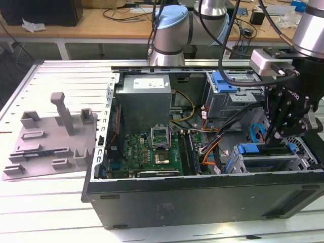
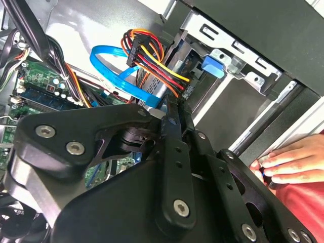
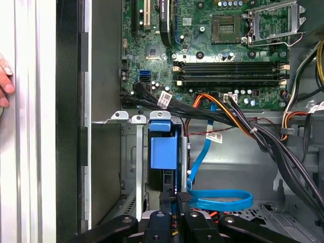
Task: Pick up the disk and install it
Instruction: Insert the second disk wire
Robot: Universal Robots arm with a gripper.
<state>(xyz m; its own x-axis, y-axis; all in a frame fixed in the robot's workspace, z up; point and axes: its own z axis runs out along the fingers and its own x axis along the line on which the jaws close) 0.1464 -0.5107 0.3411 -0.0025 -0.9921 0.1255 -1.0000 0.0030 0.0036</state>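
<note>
Exterior view, left to right: grey moulded plastic tray with an upright post (image 1: pixel 50 132) lies flat on the ribbed white metal table (image 1: pixel 61 76), apart from the open black desktop computer case (image 1: pixel 202 197); green motherboard (image 1: pixel 152 152) sits on the case floor with the grey boxy power supply (image 1: pixel 147 96) behind it; bundled black and orange cables (image 1: pixel 212 147) run toward the exterior view's right; the disk (image 1: pixel 249 149), a silver hard drive framed by a blue plastic bracket, stands on edge in the grey metal drive cage (image 1: pixel 283 162) at that end of the case; black two-finger gripper (image 1: pixel 271 139) hangs just over it; first wrist view has the disk (image 3: pixel 164 149) edge-on, blue bracket outermost, slotted between cage walls, with the gripper (image 3: pixel 179 195) right at its near end and a flat blue ribbon cable (image 3: pixel 217 198) looped beside; both wrist views show the fingers drawn together, looks clenched, nothing clearly pinched between them; a person's hand (image 2: pixel 288 162) is at the white table, beyond the case; judgement: disk is stiff, dense for its size, smooth metal likely slippery, shock-sensitive; best hold is across the blue bracket's long edges, clear of connector end and label face.
</note>
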